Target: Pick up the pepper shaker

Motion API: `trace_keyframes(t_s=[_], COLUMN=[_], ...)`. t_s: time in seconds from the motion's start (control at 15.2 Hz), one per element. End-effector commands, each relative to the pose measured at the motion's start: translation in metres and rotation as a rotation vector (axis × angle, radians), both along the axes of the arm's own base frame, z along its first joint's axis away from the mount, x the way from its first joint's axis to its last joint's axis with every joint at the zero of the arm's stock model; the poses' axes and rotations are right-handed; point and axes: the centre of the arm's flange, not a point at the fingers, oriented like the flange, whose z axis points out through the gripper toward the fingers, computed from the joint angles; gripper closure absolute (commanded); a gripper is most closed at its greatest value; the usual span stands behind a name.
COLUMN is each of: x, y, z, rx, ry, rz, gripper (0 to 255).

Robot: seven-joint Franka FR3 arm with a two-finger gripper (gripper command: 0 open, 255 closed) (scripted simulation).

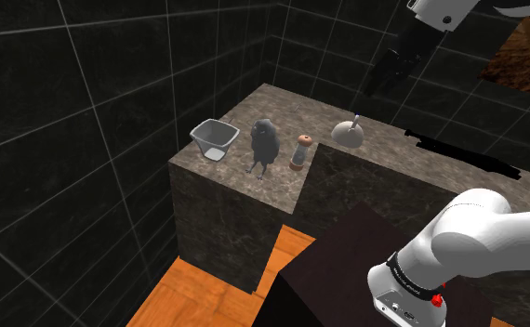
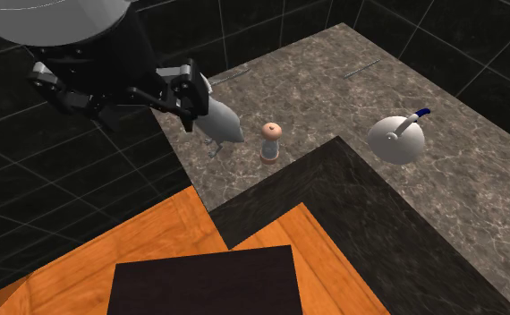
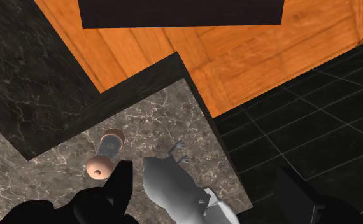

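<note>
Noted pepper shaker (image 1: 299,151) upright on the stone counter (image 1: 282,104), just beside the grey bird figure (image 1: 263,144), apart from it. Found gripper (image 3: 204,170) high up, well away from the bird, fingers spread wide, clasping nothing. From the wrist: bird seen through the gap, shaker just outside one finger (image 3: 121,191). Likely a pre-grasp hover, aimed off; calls for sliding over to the shaker before descending.

Shoulder view beside the stand (image 1: 347,269); second exterior and wrist steeply down; shared corner of counter (image 1: 284,106).
</note>
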Motion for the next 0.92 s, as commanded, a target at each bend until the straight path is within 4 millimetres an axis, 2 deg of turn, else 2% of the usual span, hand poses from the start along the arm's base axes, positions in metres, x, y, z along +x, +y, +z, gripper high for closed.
trace_keyframes(t_s=[0.0,0.86], x=[0.000,0.107], y=[0.000,-0.081], z=[0.000,-0.114], rx=[0.000,0.047], ry=[0.000,0.025], rz=[0.000,-0.047], gripper=[0,0])
